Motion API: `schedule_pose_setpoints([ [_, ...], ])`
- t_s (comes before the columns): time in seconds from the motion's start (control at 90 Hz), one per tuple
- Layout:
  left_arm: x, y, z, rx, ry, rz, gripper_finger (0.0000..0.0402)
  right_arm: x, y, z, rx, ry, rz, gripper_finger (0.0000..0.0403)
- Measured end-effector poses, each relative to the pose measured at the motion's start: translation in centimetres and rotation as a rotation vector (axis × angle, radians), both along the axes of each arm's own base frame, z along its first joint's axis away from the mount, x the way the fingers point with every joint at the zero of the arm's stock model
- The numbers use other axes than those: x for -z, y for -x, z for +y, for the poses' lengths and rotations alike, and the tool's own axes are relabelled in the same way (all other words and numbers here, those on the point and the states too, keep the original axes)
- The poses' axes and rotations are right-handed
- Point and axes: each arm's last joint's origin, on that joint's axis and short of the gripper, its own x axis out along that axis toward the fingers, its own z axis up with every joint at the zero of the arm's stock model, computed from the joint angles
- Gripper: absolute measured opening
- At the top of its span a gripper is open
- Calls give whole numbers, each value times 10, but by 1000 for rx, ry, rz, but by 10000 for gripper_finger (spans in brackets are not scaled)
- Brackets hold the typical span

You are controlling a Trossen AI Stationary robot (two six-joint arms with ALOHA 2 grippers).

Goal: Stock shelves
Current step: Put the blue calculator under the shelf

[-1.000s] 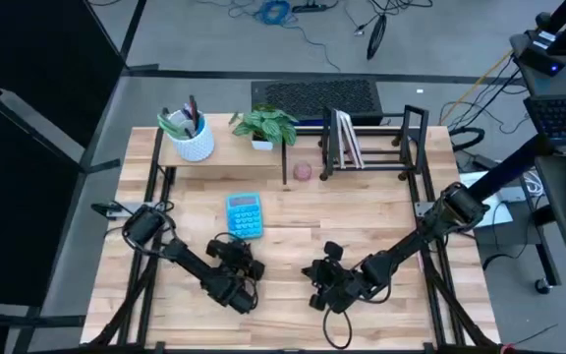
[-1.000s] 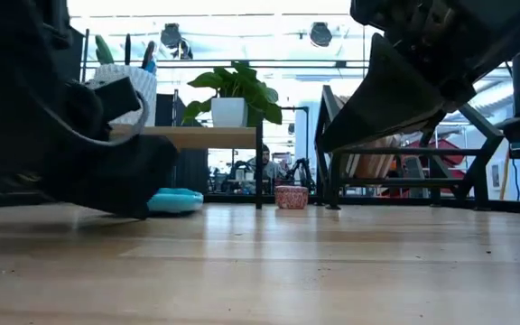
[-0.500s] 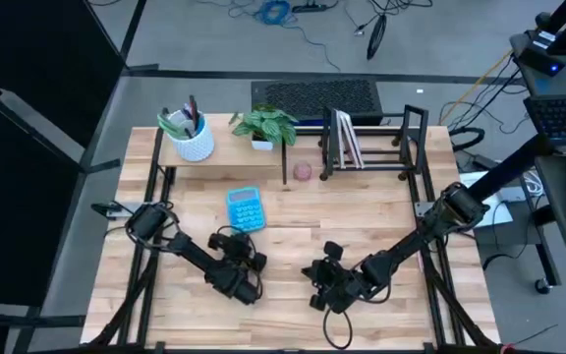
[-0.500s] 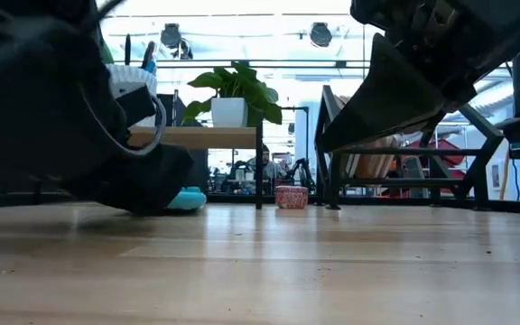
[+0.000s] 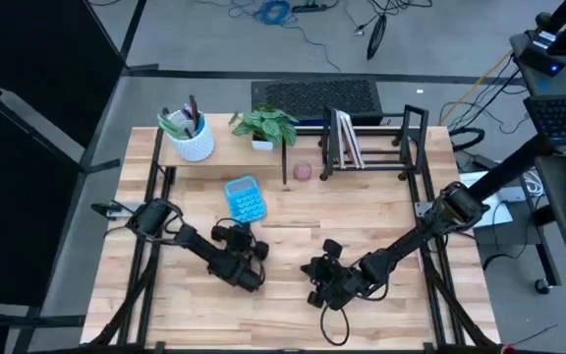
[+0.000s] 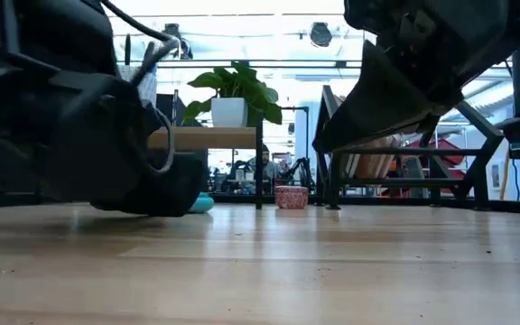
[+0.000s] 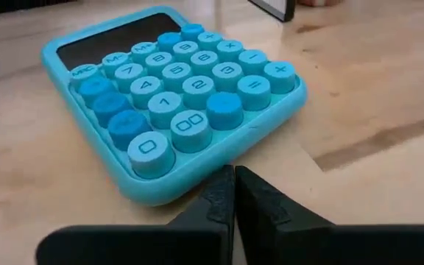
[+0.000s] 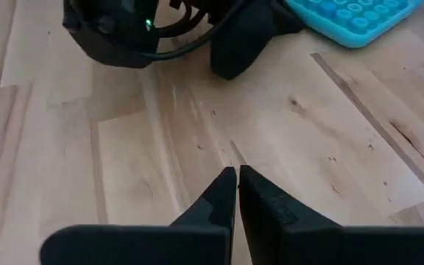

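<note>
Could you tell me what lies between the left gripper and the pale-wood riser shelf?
In the high view, the blue calculator lies between the left gripper and the pale-wood riser shelf, on the table just in front of it.

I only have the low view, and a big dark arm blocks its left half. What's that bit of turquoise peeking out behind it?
Observer: A turquoise push-button calculator, lying flat on the wooden table, on the arms' side of the pale-wood riser shelf.
Operator: Is the left gripper holding it?
Observer: No. The left gripper is shut, with its tips right at the calculator's near edge.
Operator: And the right gripper?
Observer: The right gripper is shut too. It holds nothing and points at bare wood, short of the calculator.
</note>
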Motion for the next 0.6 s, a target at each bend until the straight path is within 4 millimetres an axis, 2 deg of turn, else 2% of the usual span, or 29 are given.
schedule_pose_setpoints([
  [0.167, 0, -6, 14, -36, -14, 9, 0, 0, 0, 0, 0, 0, 0, 2],
  [0.411, 2, -25, 34, 6, -30, 76, 0, 0, 0, 0, 1, 0, -1, 2],
  [0.6, -3, -24, 32, 26, -6, 108, 0, 0, 0, 0, 0, 2, 0, 2],
])
